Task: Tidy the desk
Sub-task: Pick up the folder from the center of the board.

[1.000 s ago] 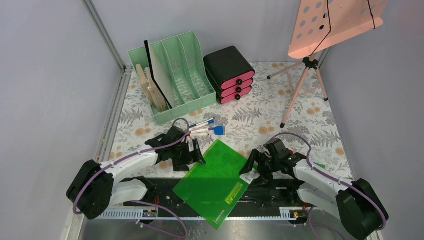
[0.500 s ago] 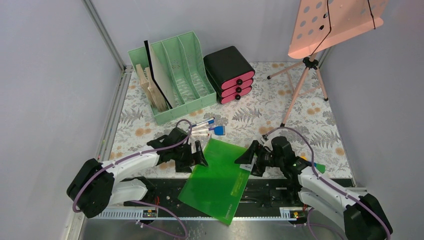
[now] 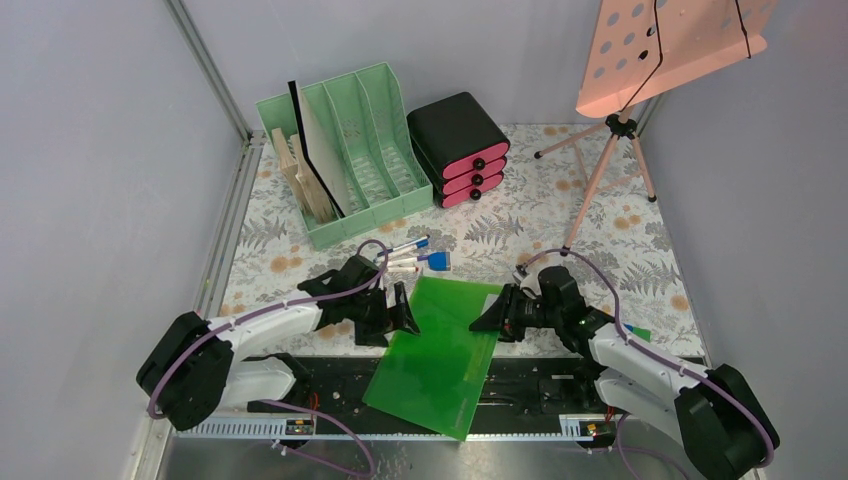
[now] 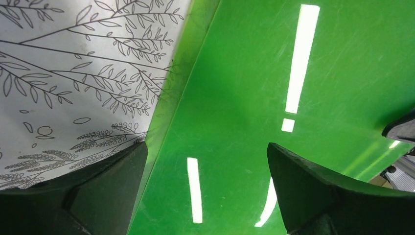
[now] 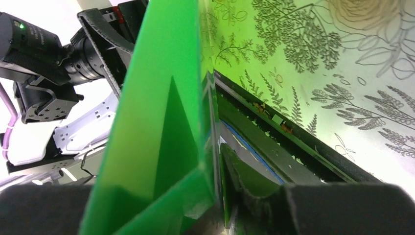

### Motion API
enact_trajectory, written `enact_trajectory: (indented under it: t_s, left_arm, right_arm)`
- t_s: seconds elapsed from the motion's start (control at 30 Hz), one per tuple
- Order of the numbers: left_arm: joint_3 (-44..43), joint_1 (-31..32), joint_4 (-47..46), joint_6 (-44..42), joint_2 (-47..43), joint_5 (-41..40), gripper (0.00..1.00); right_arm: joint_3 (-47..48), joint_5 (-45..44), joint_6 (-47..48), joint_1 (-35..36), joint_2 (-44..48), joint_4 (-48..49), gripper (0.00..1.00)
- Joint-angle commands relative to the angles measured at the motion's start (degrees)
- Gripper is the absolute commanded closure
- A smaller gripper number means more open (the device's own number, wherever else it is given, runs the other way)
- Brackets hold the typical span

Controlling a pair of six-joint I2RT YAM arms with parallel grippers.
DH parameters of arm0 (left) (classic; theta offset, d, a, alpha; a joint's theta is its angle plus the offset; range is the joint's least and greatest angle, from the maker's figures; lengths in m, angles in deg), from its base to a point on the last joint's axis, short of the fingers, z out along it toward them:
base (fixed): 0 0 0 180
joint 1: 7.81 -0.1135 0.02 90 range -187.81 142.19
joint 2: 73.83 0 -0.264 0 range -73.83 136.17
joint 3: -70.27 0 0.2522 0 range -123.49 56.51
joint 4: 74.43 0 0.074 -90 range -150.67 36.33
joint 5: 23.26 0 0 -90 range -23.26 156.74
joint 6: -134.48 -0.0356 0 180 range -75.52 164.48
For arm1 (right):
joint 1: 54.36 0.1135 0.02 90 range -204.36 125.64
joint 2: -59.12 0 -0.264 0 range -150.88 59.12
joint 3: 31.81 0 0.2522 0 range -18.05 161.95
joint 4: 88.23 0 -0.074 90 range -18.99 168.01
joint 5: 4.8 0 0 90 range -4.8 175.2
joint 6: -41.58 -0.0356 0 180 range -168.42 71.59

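Note:
A green plastic folder (image 3: pixel 437 345) lies across the near edge of the desk (image 3: pixel 600 240), its near corner hanging over the black rail. My right gripper (image 3: pixel 492 318) is shut on the folder's right edge and holds that side raised; in the right wrist view the folder (image 5: pixel 156 98) stands pinched between the jaws of the right gripper (image 5: pixel 218 169). My left gripper (image 3: pixel 398 310) is open at the folder's left edge. In the left wrist view its gripper (image 4: pixel 208 171) straddles that edge, one finger over the cloth, the other over the folder (image 4: pixel 293 73).
Several pens (image 3: pixel 410 255) lie just beyond the folder. A mint-green file rack (image 3: pixel 360 150) holding boards stands at the back left, a black drawer box (image 3: pixel 458 148) with pink fronts beside it. A pink stand on a tripod (image 3: pixel 600 170) occupies the back right.
My right gripper moved left onto the folder's right edge and closed on it, tilting that side up. The folder turned and shifted slightly. The left gripper stayed open and nearly still.

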Motion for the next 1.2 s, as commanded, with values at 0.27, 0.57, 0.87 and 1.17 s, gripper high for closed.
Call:
enact_trajectory:
  t_s: [0.27,0.57,0.87,1.17]
  left_arm:
    - [-5.72,0.74,7.63,-4.66,-4.78,-9.81,0.02]
    - [-13.27,0.76,13.25,-8.16,-12.14,-20.45,0.01]
    - [-13.98,0.65,13.21,-8.66,-20.82,-25.25,0.01]
    - [-15.61,0.20,11.80,-16.01,-22.70,-17.77,0.01]
  right_arm:
    - [9.91,0.26,11.62,-0.09,3.38,-16.59,0.98]
    - [16.59,1.42,18.98,-0.09,3.82,-24.98,1.00]
    - [23.80,7.86,24.84,-0.09,3.05,-30.24,1.00]
    - [26.45,16.24,25.66,-0.09,3.11,-29.96,1.00]
